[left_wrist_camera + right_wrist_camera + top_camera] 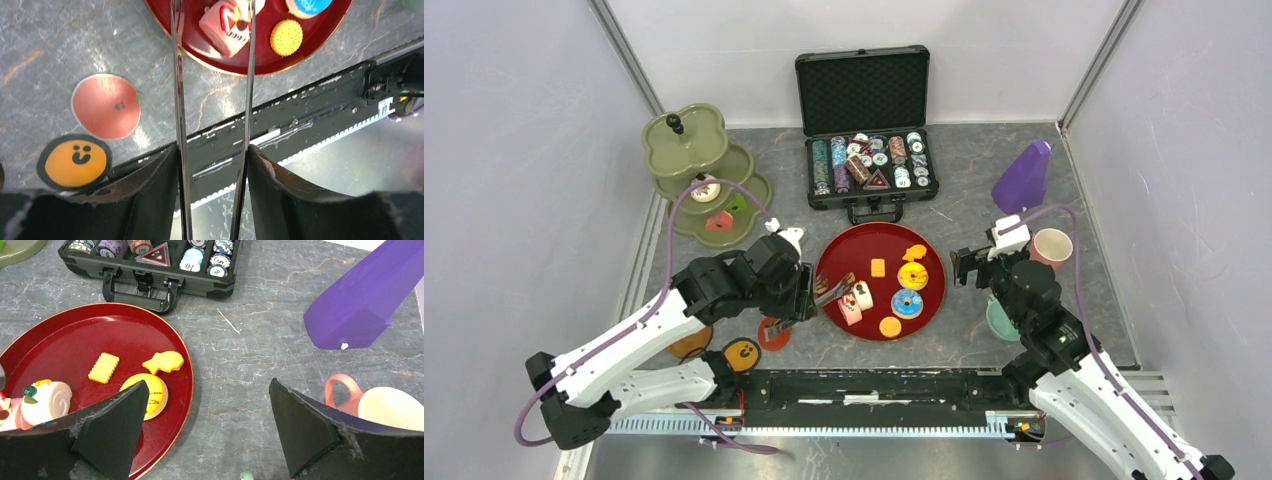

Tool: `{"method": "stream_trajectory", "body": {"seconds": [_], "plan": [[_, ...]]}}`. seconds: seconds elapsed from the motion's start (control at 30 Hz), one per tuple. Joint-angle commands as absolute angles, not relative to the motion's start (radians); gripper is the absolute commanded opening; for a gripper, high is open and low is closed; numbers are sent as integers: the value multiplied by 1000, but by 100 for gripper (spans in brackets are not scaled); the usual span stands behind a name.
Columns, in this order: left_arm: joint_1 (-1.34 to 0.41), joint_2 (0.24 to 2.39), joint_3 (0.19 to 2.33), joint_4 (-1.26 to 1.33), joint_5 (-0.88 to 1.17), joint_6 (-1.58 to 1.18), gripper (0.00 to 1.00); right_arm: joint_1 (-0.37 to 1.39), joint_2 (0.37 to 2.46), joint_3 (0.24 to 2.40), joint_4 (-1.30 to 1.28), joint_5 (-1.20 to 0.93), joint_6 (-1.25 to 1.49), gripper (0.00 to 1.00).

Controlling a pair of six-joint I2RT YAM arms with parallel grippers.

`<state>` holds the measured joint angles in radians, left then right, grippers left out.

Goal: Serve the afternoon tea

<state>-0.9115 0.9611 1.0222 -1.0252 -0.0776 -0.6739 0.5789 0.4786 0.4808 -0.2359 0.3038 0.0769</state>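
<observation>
Far left, back corner, we've got the olive-green three-tier stand [686, 150] with a couple of small treats on its lower tiers. Nearer the arm bases, a salmon-red round saucer [106, 106] and an orange smiley saucer with a black rim [75, 161] lie flat on the grey stone-look table [984, 170], just beside each other.

The left gripper [212, 150] is clamped on a pair of thin metal tongs [177, 100], a finger pressing each blade. The blades reach over the rim of the dark-red round tray [260, 56] and the pink-and-white cake slice [227, 25] sits between them; we can't tell if they touch it.

Also on the tray: a round orange biscuit [286, 37], a blue-iced donut [907, 304], a yellow donut [913, 276], a rectangular orange biscuit [104, 367] and a fish-shaped orange biscuit [163, 361]. Behind the tray sits an open black case of poker chips [867, 130].

The right gripper [207, 435] hangs over bare table just right of the tray, jaws spread wide with nothing in them. The pink cup [385, 407] stands upright beside it; a teal cup [996, 322] peeks out from under that arm.
</observation>
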Motion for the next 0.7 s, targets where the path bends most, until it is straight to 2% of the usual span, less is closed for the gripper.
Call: {"method": "stream_trajectory", "body": {"seconds": [0.0, 0.23, 0.4, 0.67], "plan": [[-929, 919, 1056, -1109, -57, -747, 58, 583, 497, 507, -197, 296, 91, 98], [-933, 913, 1059, -1166, 83, -779, 58, 583, 541, 512, -167, 292, 72, 98], [-949, 968, 1038, -1087, 160, -790, 59, 583, 549, 502, -151, 292, 71, 98], [-968, 1060, 1050, -1048, 107, -792, 58, 583, 520, 494, -159, 297, 75, 98]]}}
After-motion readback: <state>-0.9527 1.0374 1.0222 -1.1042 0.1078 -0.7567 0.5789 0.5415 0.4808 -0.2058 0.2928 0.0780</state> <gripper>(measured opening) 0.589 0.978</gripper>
